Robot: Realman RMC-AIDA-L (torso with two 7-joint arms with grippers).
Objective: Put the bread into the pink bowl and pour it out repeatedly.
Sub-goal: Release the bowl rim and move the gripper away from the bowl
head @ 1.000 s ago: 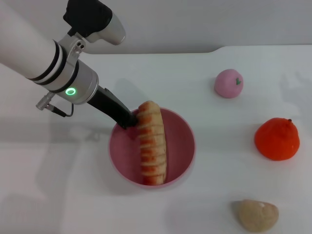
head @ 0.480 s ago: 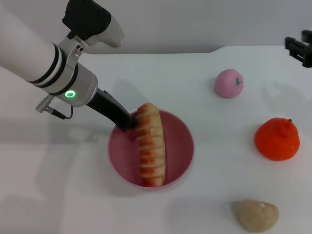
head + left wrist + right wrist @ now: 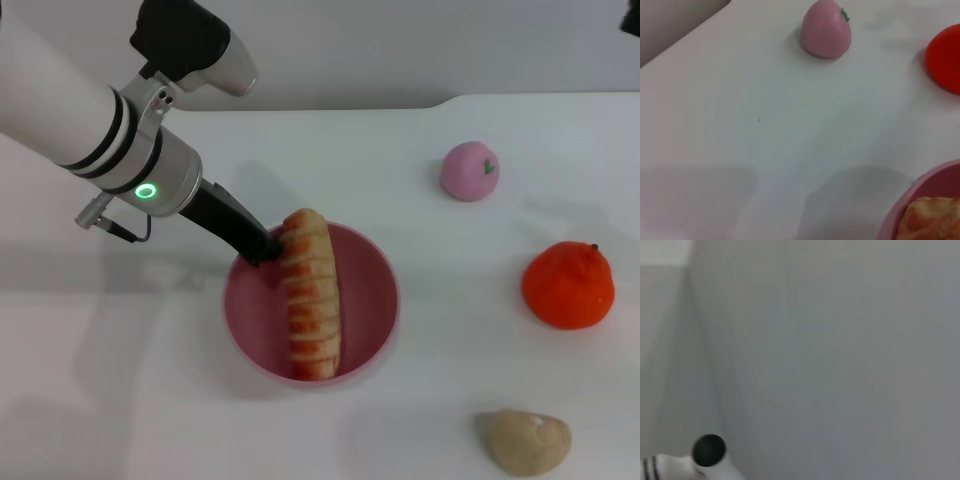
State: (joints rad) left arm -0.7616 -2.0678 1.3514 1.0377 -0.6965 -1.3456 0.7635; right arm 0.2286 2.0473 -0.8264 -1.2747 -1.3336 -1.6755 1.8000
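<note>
Bread point(image 3: 310, 298) lay inside pink bowl point(image 3: 372, 290), far end propped on the rim, bowl upright near table point(image 3: 150, 400) center. L gripper point(image 3: 268, 246) sat at bowl's far-left rim against bread's raised end; can't tell if clenched or released, tips hidden. R gripper barely visible as a dark bit at the far-right corner of head view, state unclear. Pink ball point(image 3: 469, 171) toward far edge, orange fruit point(image 3: 568, 284) by right edge, beige lump point(image 3: 528, 441) at near edge, all apart from bowl.
</note>
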